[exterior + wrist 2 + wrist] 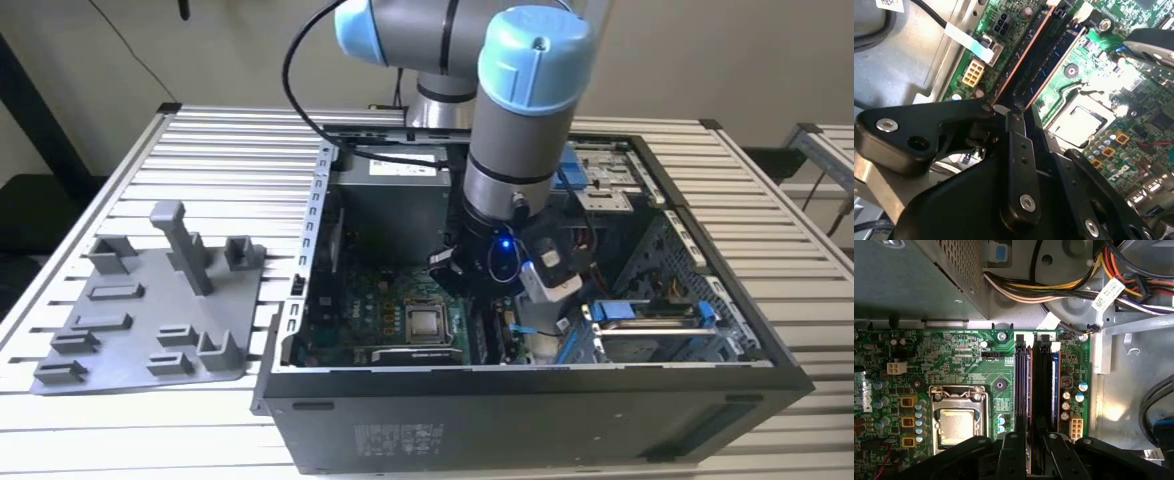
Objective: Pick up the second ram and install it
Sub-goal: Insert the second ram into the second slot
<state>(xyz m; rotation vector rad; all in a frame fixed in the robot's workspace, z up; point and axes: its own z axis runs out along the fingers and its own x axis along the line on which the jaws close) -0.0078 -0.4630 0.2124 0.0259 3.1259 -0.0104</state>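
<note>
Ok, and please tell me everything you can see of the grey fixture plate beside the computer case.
The grey fixture plate looks like matte plastic, moulded in one piece. It lies flat on the slatted metal table, at the exterior view's left of the open computer case, with its edge close to the case wall. Several low blocks and one tall post stand up from it.

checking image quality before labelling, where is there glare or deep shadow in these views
Exterior view: the inside of the open black computer case is dim, with a blue light glowing on the black gripper. Second wrist view: glare washes out the green motherboard beside the silver processor socket. First wrist view: even light, and the long dark memory slots sit in shadow.
</note>
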